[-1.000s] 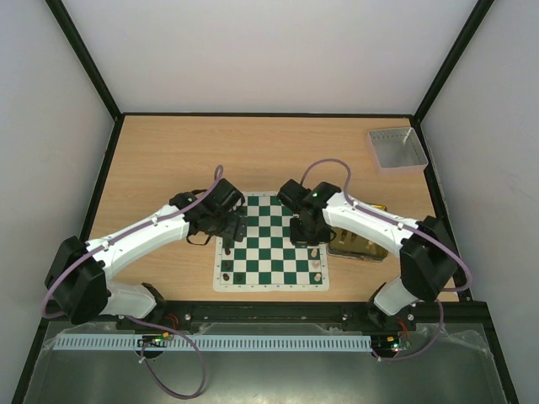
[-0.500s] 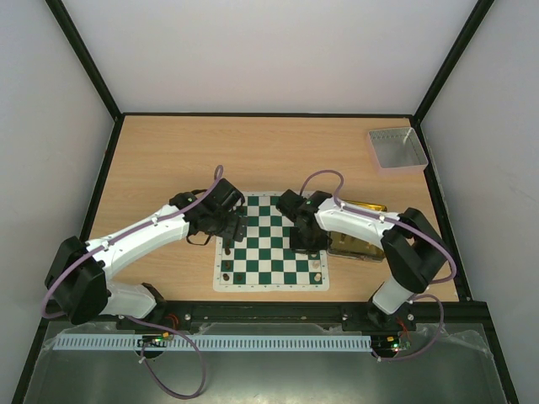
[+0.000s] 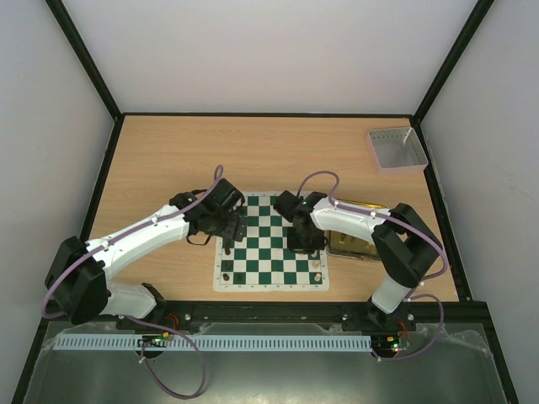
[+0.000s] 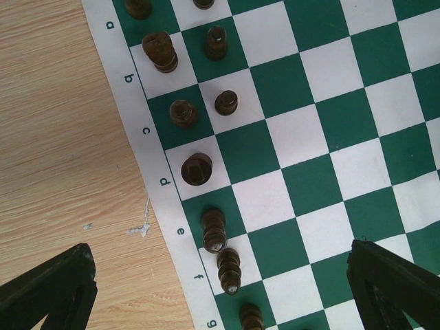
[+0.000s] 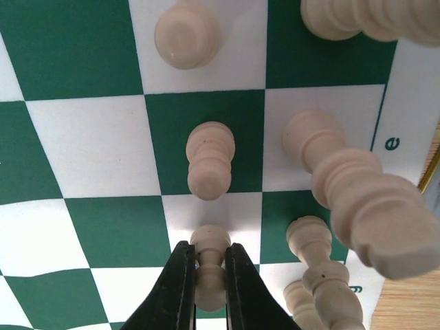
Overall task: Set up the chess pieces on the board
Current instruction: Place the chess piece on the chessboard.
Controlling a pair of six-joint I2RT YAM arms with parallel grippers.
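**Technician:** State the condition of each pincer.

**Robot:** My right pincer [image 5: 209, 251] is pressed together on a small cream-white turned pawn [image 5: 210, 237], pinching it by its upper part. My left pincer [image 3: 229, 227] is spread wide and holds nothing. It hangs over the side of the flat green-and-white chequered board [image 3: 274, 231] where the black pieces [image 4: 196, 168] stand.

**Technician:** Locate the pawn relative to the right pincer.

**Robot:** It lies directly under my fingertips, long axis upright and in line with the fingers, base down over a white square. That square is next in the cream pawn row, just beside a standing cream pawn [image 5: 210, 165] on a green square. Whether the base touches the mat, I cannot tell.

**Technician:** What does the coming move require?

**Robot:** In my judgement, a release, then a straight vertical withdrawal. Tall cream back-row pieces [image 5: 357, 199] stand just beside, toward the border, so sideways drift risks toppling them. My right arm is the nearer one. The left is well apart.
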